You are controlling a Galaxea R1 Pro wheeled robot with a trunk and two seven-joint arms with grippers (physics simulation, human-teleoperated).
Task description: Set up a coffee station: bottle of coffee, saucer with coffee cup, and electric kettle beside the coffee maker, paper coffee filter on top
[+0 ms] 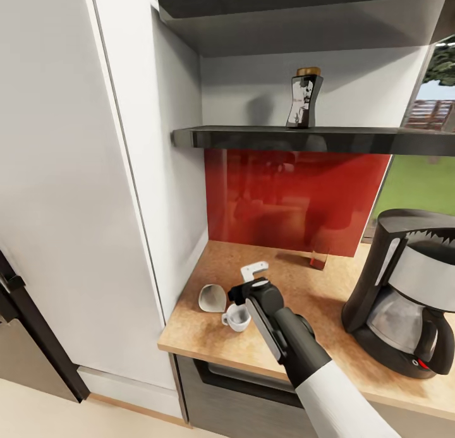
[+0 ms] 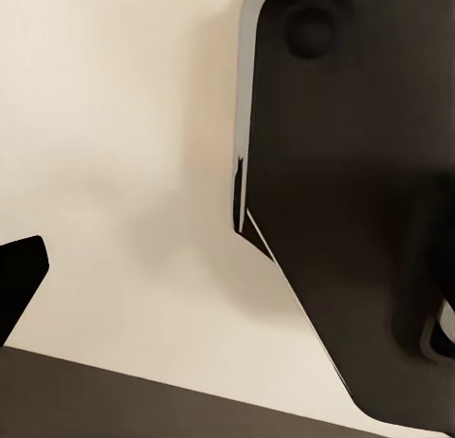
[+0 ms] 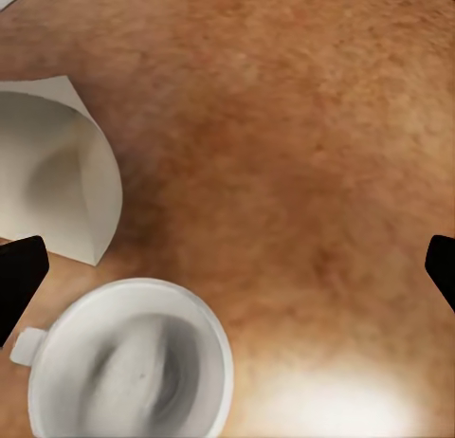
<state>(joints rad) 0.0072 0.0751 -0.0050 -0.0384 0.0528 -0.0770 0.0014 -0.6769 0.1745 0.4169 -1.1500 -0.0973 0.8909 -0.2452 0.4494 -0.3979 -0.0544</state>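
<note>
My right gripper (image 1: 242, 301) hangs open just above the kitchen countertop (image 1: 303, 286), fingertips spread wide (image 3: 227, 267) with bare worktop between them. The white coffee cup (image 1: 237, 317) (image 3: 128, 362) stands upright right beside it, untouched. A paper coffee filter (image 1: 212, 297) (image 3: 57, 163) lies next to the cup. The bottle of coffee (image 1: 304, 98) stands on the dark kitchen shelf (image 1: 253, 137) above. At the right of the counter is the black coffee maker (image 1: 411, 292) with its glass carafe. One left fingertip (image 2: 19, 277) shows at the frame edge over a pale surface. The saucer and electric kettle are out of view.
A tall white cabinet (image 1: 82, 191) walls off the counter's left end. A red backsplash (image 1: 291, 198) runs behind. A small white flat piece (image 1: 254, 271) is part of the gripper, and a small reddish object (image 1: 319, 258) stands by the backsplash. A large dark shape (image 2: 351, 201) looms near the left wrist.
</note>
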